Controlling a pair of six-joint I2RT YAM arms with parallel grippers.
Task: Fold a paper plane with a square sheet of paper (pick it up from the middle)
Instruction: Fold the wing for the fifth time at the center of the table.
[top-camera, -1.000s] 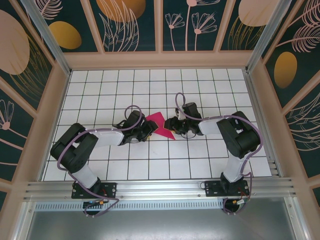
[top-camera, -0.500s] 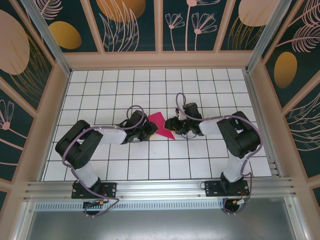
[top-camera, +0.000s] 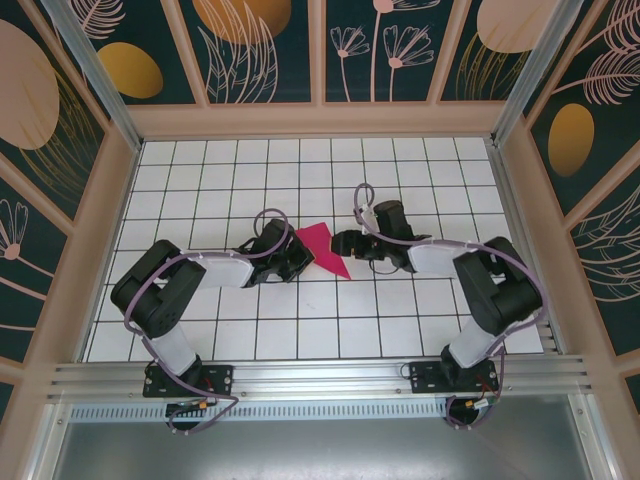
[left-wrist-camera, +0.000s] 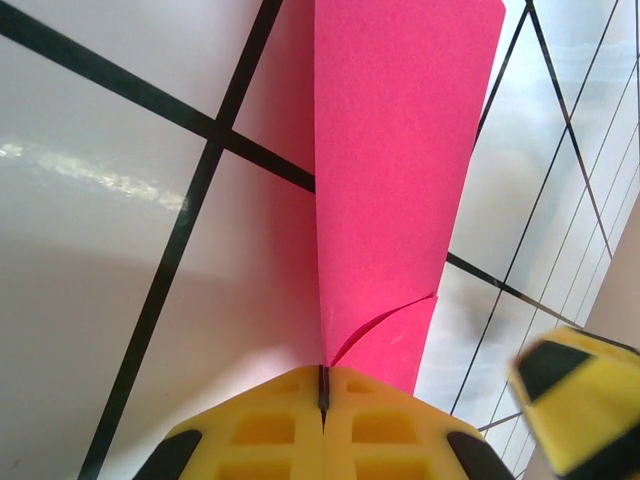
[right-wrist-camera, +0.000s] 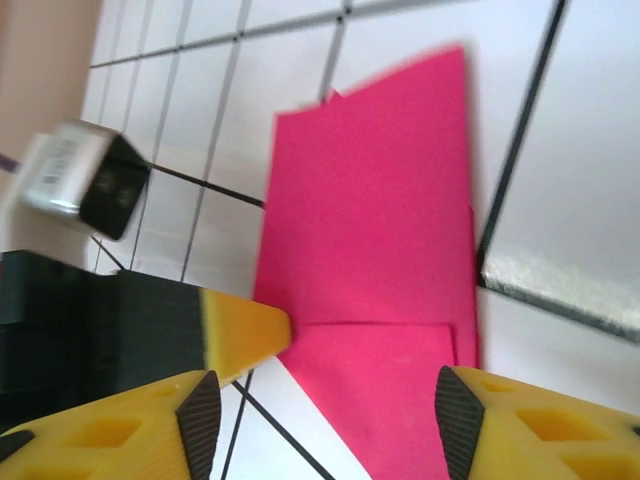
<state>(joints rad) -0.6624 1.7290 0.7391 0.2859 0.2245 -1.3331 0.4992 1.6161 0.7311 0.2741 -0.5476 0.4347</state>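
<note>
From above, the sheet of paper, already creased to a point, lies at the middle of the table. The left gripper sits at its 8 o'clock edge and the right gripper at 3 o'clock.

Left wrist: the jaws are pinched shut on the sheet's edge at 6 o'clock.

Right wrist: the jaws are wide, straddling the sheet.

A fold seems midway. The right gripper likely needs to take the free flap next while the left anchors.

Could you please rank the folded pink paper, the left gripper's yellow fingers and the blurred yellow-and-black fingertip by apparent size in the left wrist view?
1. folded magenta-pink sheet of paper.
2. yellow plastic fingers of the left gripper, enlarged by nearness.
3. blurred yellow-and-black fingertip, partly cropped.
</note>
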